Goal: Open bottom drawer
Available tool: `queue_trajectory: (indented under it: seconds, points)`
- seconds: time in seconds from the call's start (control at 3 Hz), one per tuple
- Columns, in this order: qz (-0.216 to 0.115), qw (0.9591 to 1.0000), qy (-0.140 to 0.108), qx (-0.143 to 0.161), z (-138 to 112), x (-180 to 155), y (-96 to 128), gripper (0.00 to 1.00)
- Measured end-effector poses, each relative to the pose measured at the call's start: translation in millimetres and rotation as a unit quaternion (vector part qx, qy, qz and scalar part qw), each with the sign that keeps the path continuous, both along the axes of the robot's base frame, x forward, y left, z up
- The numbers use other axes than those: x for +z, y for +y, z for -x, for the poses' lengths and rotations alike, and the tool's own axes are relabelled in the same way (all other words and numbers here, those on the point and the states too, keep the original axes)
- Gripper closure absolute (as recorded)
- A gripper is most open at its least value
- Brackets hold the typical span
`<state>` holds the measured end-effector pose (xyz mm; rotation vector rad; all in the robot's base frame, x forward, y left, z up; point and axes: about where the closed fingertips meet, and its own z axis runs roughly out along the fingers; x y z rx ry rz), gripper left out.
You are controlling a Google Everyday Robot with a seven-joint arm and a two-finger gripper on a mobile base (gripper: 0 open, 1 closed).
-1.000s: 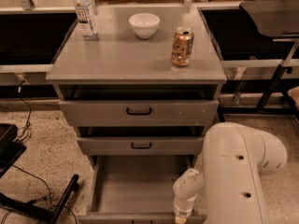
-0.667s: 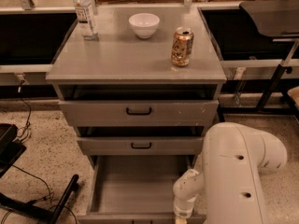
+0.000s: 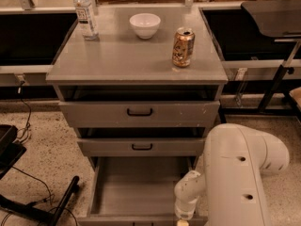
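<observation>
The bottom drawer (image 3: 136,187) of the grey metal cabinet is pulled far out, and its plain grey inside is bare. Its front panel runs along the lower edge of the view and only the top of its handle shows. The middle drawer (image 3: 141,147) and top drawer (image 3: 139,112) are shut, each with a black bar handle. My white arm (image 3: 235,178) reaches down at the lower right. My gripper (image 3: 181,221) is at the drawer's front right edge, cut off by the lower border of the view.
On the cabinet top (image 3: 117,55) stand a water bottle (image 3: 85,14), a white bowl (image 3: 145,25) and a copper-coloured can (image 3: 183,46). A black stand leg and cables (image 3: 42,206) lie on the floor at the left. Black table frames stand behind, and a metal leg (image 3: 275,81) to the right.
</observation>
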<state>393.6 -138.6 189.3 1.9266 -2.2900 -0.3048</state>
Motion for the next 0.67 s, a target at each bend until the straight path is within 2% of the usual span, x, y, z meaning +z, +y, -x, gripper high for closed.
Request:
queue_trajectory:
  seconds: [0.33,0.67]
  points:
    - [-0.005,0.9999,-0.009,0.011,0.1,9.4,2.5,0.00]
    - [-0.015,0.9985,-0.045,0.029,1.1,51.7,9.7,0.00]
